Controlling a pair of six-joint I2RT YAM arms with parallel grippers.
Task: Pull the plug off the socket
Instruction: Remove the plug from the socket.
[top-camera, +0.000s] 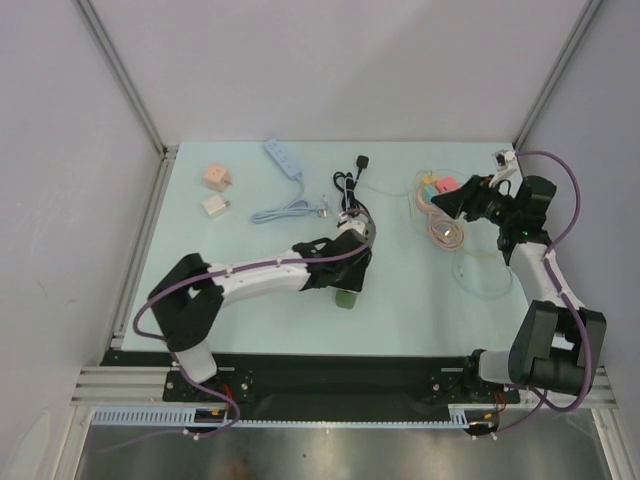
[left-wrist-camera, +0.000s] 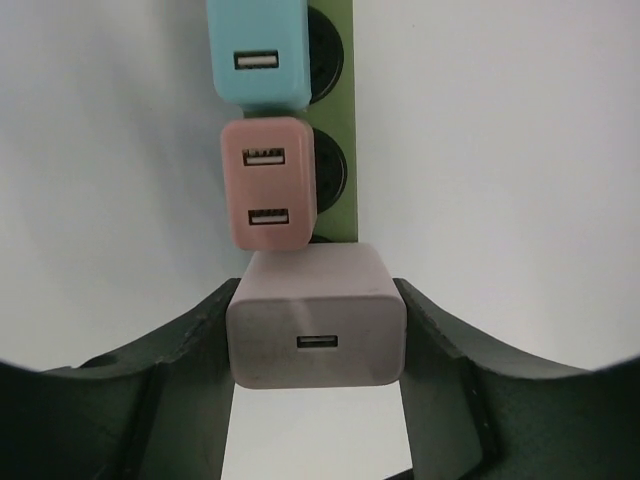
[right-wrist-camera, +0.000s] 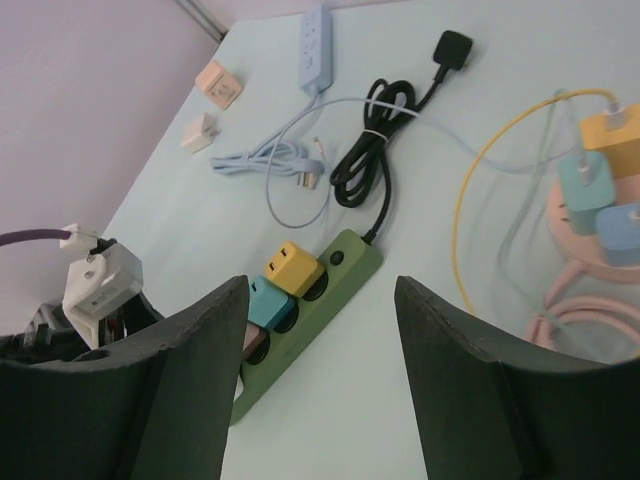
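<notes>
A green socket strip (left-wrist-camera: 345, 150) (right-wrist-camera: 335, 300) lies mid-table, mostly under my left arm in the top view (top-camera: 349, 297). Seated in it in a row are a yellow plug (right-wrist-camera: 293, 267), a blue plug (left-wrist-camera: 258, 50) and a pink plug (left-wrist-camera: 268, 185). At the strip's near end sits a grey-mauve plug (left-wrist-camera: 316, 330) with one USB port. My left gripper (left-wrist-camera: 317, 310) (top-camera: 352, 262) is shut on that plug, one finger pressed against each side. My right gripper (right-wrist-camera: 322, 300) (top-camera: 447, 203) hangs open above the table's right side, holding nothing.
A black cable (top-camera: 350, 185) runs from the strip toward the back. A light blue strip (top-camera: 283, 158) with its coiled lead, a pink adapter (top-camera: 215, 177) and a white adapter (top-camera: 215, 206) lie at back left. A pink round hub (right-wrist-camera: 590, 240) with chargers and looped cables sits right.
</notes>
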